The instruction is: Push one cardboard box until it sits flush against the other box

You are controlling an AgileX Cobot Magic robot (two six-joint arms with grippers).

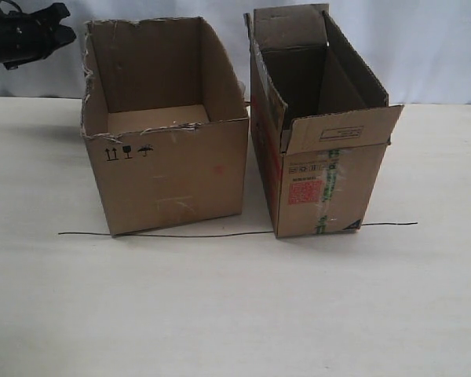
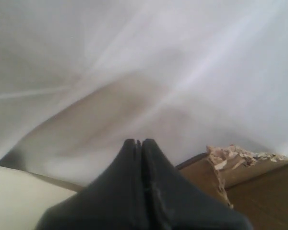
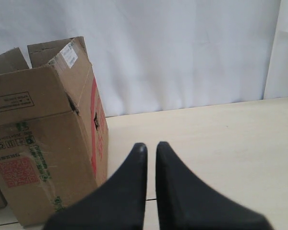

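The wide cardboard box (image 1: pixel 173 169), with a torn rim and small black symbols, stands left of centre on the table. The other box (image 1: pixel 322 184), narrower with upright flaps, a red label and green-marked tape, stands to its right, a narrow gap between them. My left gripper (image 1: pixel 65 31) hangs shut to the left of the wide box's far left corner, apart from it. In the left wrist view the shut left gripper (image 2: pixel 138 142) is beside the ragged rim (image 2: pixel 235 158). My right gripper (image 3: pixel 151 146) is shut and empty, right of the other box (image 3: pixel 43 143), not touching it.
A thin black line (image 1: pixel 220 235) runs across the pale table (image 1: pixel 235 314) under both boxes' front edges. A white cloth backdrop (image 1: pixel 439 47) hangs behind the table. The right arm is out of the exterior view.
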